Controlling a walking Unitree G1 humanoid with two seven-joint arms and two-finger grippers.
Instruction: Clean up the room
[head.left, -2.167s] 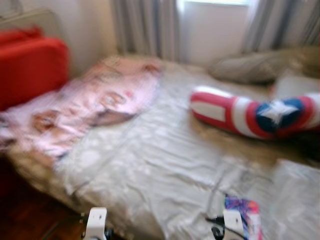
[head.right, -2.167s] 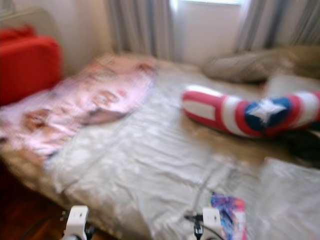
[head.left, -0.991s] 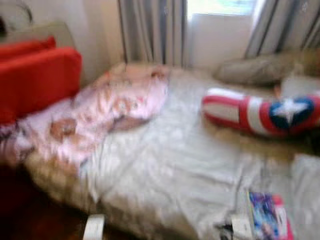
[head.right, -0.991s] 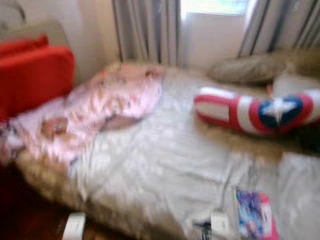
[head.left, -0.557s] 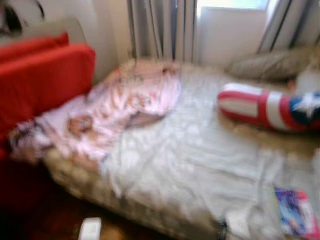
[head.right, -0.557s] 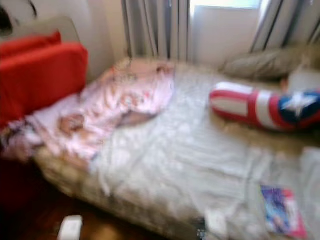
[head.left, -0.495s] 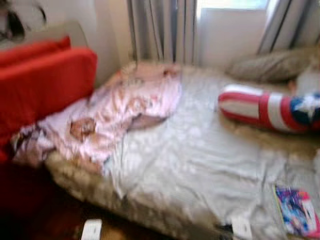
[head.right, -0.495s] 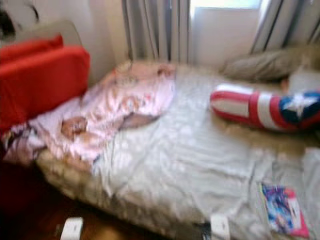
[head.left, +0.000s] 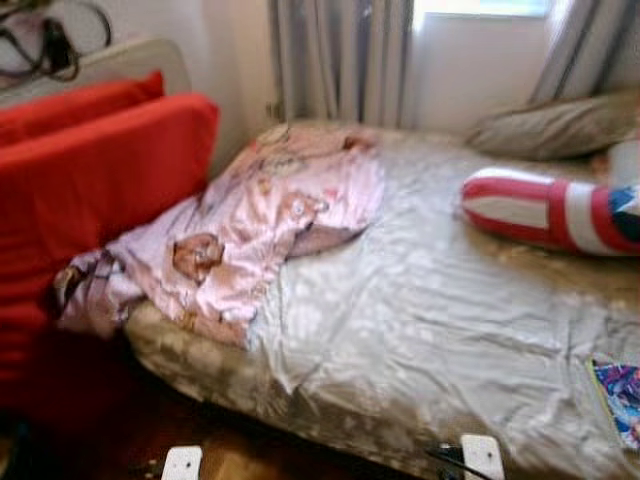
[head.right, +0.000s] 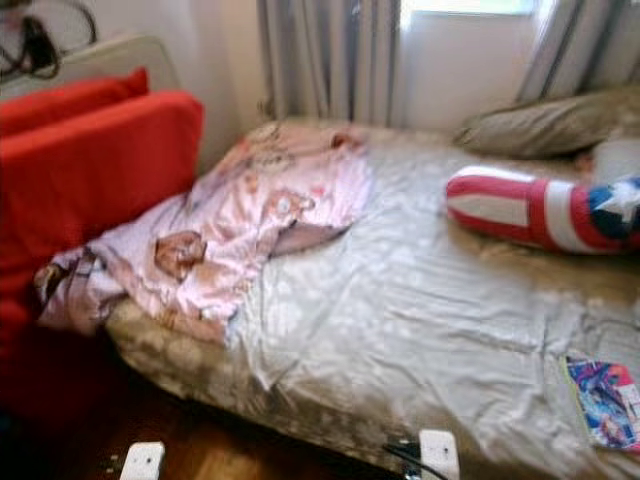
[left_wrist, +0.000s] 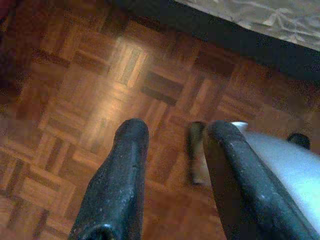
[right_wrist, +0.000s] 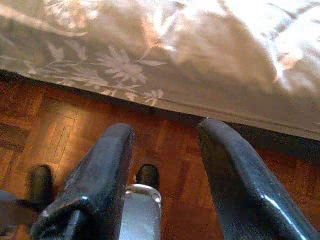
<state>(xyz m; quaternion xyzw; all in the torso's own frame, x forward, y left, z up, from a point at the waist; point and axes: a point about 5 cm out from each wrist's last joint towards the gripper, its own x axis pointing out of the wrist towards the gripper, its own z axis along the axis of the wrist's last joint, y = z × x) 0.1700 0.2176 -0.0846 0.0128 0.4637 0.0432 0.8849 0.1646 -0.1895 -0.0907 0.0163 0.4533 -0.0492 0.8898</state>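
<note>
A crumpled pink printed blanket (head.left: 262, 222) lies on the left side of the bed and hangs over its near corner. A red, white and blue star pillow (head.left: 545, 212) rests on the grey sheet (head.left: 420, 310) at the right. At the bed's near right edge lies a colourful book (head.right: 603, 401). Both arms hang low in front of the bed. My left gripper (left_wrist: 172, 132) is open over the parquet floor (left_wrist: 75, 100) with nothing between its fingers. The right gripper (right_wrist: 165, 127) is open too, just below the sheet's flowered edge (right_wrist: 125, 70).
A big red cushioned seat (head.left: 90, 190) stands left of the bed, close to its corner. A grey pillow (head.left: 555, 125) lies at the head by the curtains (head.left: 340, 60) and window. Dark floor (head.right: 200, 440) runs along the bed's near side.
The camera has turned left: bed, pillow and book have slid right in the picture, more of the red seat shows, and the view is sharper. Nothing on the bed has moved.
</note>
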